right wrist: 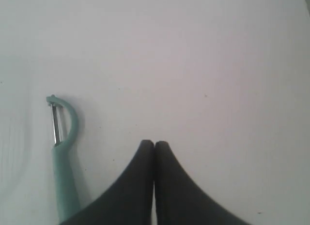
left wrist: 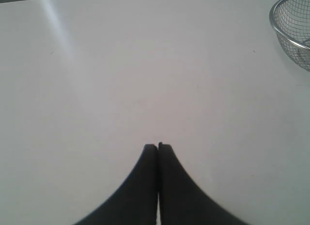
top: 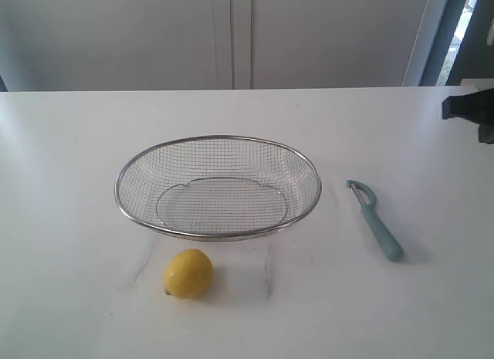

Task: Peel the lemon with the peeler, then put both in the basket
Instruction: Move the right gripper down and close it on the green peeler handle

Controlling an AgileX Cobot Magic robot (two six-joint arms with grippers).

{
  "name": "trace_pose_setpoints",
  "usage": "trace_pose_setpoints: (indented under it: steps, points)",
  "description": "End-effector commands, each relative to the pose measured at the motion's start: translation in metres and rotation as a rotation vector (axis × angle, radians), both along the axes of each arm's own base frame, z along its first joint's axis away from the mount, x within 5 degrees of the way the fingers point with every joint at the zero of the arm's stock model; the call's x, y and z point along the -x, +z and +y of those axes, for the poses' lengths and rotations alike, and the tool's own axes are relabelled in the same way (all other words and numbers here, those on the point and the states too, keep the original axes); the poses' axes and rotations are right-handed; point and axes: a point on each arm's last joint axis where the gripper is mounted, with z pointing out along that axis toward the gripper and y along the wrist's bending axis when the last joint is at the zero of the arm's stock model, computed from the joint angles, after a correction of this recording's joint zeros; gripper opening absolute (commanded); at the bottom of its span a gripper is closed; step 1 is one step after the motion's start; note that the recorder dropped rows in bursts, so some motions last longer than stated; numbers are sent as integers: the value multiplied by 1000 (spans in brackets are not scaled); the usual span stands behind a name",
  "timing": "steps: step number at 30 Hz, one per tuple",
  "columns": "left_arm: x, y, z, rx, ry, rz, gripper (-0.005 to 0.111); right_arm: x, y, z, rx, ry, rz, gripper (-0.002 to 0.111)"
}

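Note:
The yellow lemon (top: 187, 273) lies on the white table in front of the wire-mesh basket (top: 218, 139), which holds nothing. The teal-handled peeler (top: 376, 221) lies to the right of the basket, blade end toward the back. In the right wrist view the peeler (right wrist: 62, 152) rests beside my right gripper (right wrist: 154, 143), whose fingers are pressed together on nothing. My left gripper (left wrist: 158, 146) is shut and empty over bare table, with only the basket's rim (left wrist: 277, 31) at the frame's corner. The lemon does not show in either wrist view.
A dark part of the right arm (top: 471, 108) shows at the far right edge of the exterior view. The white table (top: 69, 158) ends at the back against a pale wall with a door frame.

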Motion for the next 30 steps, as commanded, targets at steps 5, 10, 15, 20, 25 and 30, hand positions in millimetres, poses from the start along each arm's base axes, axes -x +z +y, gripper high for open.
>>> trace_pose_setpoints:
  steps: [5,10,15,20,25,30]
  points:
    - [0,-2,0,8,2,3,1,-17,-32,16,-127,133,141,0]
    - [0,-2,0,8,2,3,1,-21,-49,37,-128,233,199,0]
    - [0,-2,0,8,2,3,1,-23,-62,55,-115,308,246,0]
    - [0,-2,0,8,2,3,1,-24,-74,65,-106,357,288,0]
    - [0,-2,0,8,2,3,1,-27,-78,68,-118,373,343,0]
    - [0,-2,0,8,2,3,1,-30,-81,69,-121,376,359,0]
